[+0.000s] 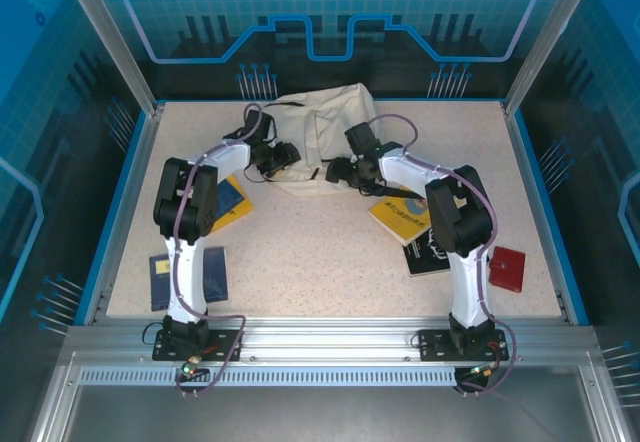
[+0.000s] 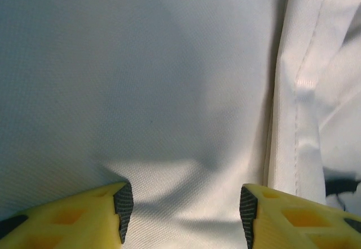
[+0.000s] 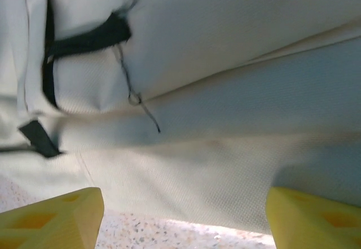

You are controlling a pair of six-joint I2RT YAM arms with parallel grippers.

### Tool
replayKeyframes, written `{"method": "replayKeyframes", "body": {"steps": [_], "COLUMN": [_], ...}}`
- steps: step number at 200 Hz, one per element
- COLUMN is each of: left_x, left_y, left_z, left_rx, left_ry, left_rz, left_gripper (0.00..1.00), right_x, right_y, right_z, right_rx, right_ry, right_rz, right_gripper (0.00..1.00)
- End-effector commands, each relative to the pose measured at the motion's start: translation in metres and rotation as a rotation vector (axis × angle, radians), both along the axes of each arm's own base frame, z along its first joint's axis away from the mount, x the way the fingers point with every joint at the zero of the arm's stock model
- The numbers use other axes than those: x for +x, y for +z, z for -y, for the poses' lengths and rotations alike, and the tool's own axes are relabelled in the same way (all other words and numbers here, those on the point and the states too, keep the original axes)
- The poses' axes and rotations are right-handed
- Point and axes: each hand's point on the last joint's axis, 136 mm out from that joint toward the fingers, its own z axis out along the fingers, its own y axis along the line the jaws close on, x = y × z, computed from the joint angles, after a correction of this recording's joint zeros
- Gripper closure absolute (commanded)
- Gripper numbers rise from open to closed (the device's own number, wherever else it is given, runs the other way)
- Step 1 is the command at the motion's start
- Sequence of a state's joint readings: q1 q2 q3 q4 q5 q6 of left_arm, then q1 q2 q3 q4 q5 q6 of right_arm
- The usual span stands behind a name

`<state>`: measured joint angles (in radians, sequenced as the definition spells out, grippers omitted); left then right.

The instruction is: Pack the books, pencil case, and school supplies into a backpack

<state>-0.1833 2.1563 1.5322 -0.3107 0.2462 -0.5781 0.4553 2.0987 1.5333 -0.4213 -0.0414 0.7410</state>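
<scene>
Yellow and black books (image 1: 398, 220) lying behind the right gripper (image 1: 335, 172), its jaws wide apart at the near edge of the backpack (image 1: 320, 122), left gripper (image 1: 283, 157) with jaws apart over cream fabric, backpack bulk ahead of both

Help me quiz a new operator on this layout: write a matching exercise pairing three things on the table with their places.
Things: 1 backpack; 2 red flat item; 3 dark blue flat item.
Places: A near left part of the table; B far middle; C near right edge.
Pairs: 1-B; 2-C; 3-A.
</scene>
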Motion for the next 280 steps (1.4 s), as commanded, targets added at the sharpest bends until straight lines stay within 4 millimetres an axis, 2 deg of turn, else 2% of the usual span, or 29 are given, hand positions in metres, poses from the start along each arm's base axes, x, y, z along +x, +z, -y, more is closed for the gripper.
{"method": "replayKeyframes", "body": {"steps": [1, 49, 77, 99, 126, 148, 191, 211, 242, 280], "left_x": [-0.061, -0.123, -0.147, -0.152, -0.147, -0.14, -0.115, -0.102, -0.083, -0.069], "left_y": [-0.027, -0.01, 0.006, 0.029, 0.055, 0.065, 0.058, 0.05, 0.033, 0.027], "left_z": [-0.005, 0.032, 0.059, 0.074, 0.088, 0.11, 0.158, 0.173, 0.178, 0.171], "left_rx": [0.02, -0.019, -0.017, -0.006, 0.034, 0.038, 0.046, 0.041, 0.091, 0.174], "left_ry": [0.002, -0.111, -0.205, -0.265, -0.325, -0.363, -0.398, -0.396, -0.381, -0.358], "left_rz": [-0.192, -0.22, -0.183, -0.118, -0.013, 0.042, 0.108, 0.097, 0.079, 0.101], "left_gripper": [0.44, 0.44, 0.45, 0.45, 0.45, 0.47, 0.52, 0.55, 0.58, 0.56], "right_x": [0.004, 0.007, 0.01, 0.004, -0.013, -0.031, -0.058, -0.068, -0.078, -0.083], "right_y": [-0.023, -0.018, 0.0, 0.022, 0.05, 0.057, 0.064, 0.064, 0.067, 0.066], "right_z": [0.038, 0.083, 0.087, 0.087, 0.075, 0.075, 0.085, 0.094, 0.107, 0.114], "right_rx": [-0.036, -0.054, -0.026, 0.037, 0.15, 0.192, 0.196, 0.173, 0.16, 0.147], "right_ry": [-0.064, -0.105, -0.066, -0.065, -0.062, -0.083, -0.116, -0.127, -0.142, -0.149], "right_rz": [-0.055, -0.074, -0.046, -0.04, -0.001, -0.005, 0.001, -0.001, 0.009, 0.008], "right_gripper": [0.23, 0.25, 0.28, 0.29, 0.29, 0.29, 0.3, 0.31, 0.32, 0.32]}}
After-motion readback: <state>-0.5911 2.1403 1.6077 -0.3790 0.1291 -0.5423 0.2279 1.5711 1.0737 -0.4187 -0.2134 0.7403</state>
